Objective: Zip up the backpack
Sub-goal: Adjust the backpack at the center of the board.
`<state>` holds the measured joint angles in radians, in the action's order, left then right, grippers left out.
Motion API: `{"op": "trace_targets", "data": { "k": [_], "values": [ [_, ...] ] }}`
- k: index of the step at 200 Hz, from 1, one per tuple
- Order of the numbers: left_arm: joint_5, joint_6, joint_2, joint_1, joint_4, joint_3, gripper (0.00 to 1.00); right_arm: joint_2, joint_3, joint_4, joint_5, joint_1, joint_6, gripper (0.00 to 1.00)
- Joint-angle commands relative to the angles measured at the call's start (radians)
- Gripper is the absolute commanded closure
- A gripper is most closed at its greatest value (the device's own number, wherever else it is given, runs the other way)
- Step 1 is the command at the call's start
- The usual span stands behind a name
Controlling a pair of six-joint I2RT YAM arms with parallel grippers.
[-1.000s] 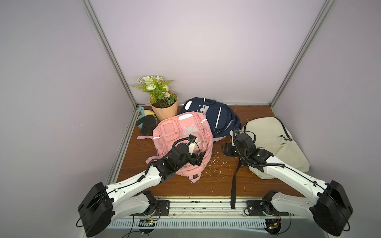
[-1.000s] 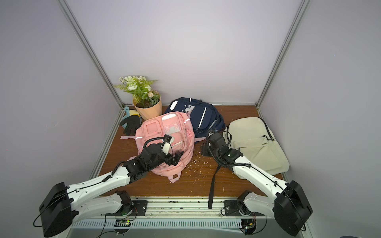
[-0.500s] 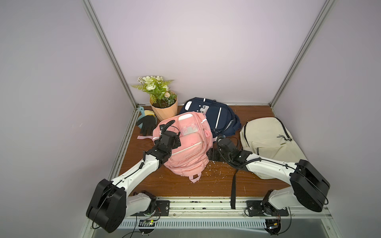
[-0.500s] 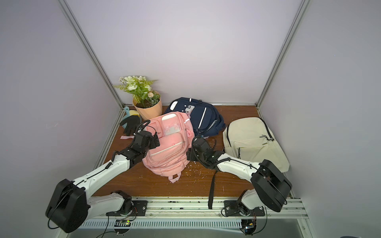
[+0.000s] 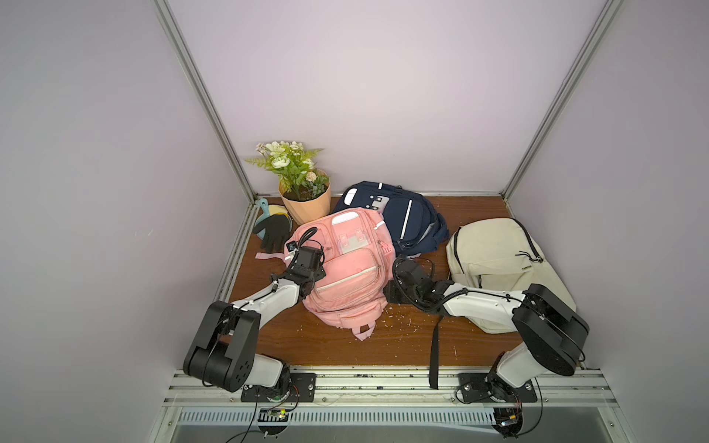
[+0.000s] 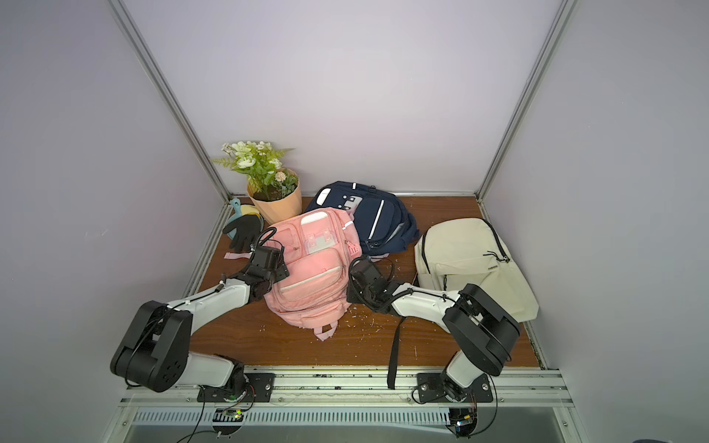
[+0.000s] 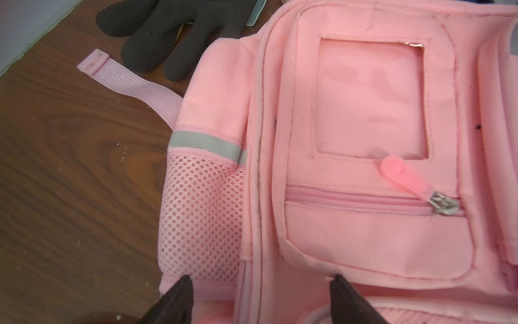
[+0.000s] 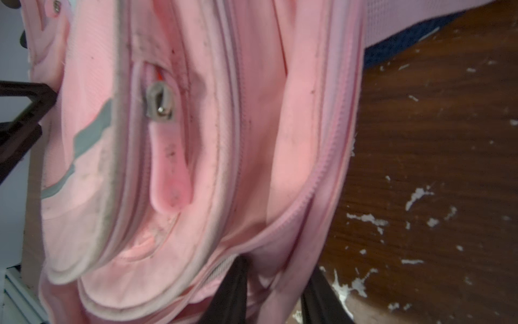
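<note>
The pink backpack (image 5: 345, 276) lies front-up in the middle of the wooden table in both top views. My left gripper (image 7: 260, 283) is at its left side, below the mesh pocket (image 7: 201, 213), jaws wide apart with both tips resting on the fabric, so it is open. A small front pocket's zipper slider (image 7: 444, 203) and pink pull (image 7: 403, 176) show ahead of it. My right gripper (image 8: 277, 283) is at the backpack's right side, jaws drawn in on a fold of pink fabric. Another slider (image 8: 159, 103) with a pink pull (image 8: 171, 174) shows there, beside a long zipper line (image 8: 322, 168).
A navy backpack (image 5: 403, 226) lies behind the pink one and a cream backpack (image 5: 495, 261) to its right, under my right arm. A potted plant (image 5: 305, 203) and a black glove (image 5: 274, 232) sit back left. A black strap (image 5: 434, 353) hangs over the front edge.
My left gripper moved from over the backpack's front to its left side. My right gripper came over from the cream backpack to the pink one's right side, and its jaws closed in.
</note>
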<state>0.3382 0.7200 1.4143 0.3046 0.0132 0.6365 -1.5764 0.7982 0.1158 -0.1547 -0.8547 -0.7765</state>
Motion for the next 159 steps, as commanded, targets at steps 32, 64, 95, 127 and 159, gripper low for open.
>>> {"op": "trace_targets", "data": {
  "k": [32,64,95,127,159],
  "values": [
    [-0.062,0.091,-0.045,0.172,0.067,-0.070,0.48,0.118,0.050,-0.181,-0.172,0.069,0.028,0.96],
    [-0.047,0.173,-0.098,0.366,0.079,-0.071,0.47,0.214,0.057,-0.228,-0.152,0.190,0.091,0.98],
    [-0.015,0.227,-0.136,0.493,0.124,-0.037,0.40,0.218,0.145,-0.284,-0.151,0.282,0.186,0.99],
    [0.108,0.248,-0.265,0.471,0.204,-0.045,0.18,0.150,0.248,-0.324,-0.136,0.343,0.248,1.00],
    [0.027,0.158,-0.277,0.254,0.200,-0.052,0.13,0.110,0.295,-0.326,-0.124,0.352,0.281,1.00]
  ]
}}
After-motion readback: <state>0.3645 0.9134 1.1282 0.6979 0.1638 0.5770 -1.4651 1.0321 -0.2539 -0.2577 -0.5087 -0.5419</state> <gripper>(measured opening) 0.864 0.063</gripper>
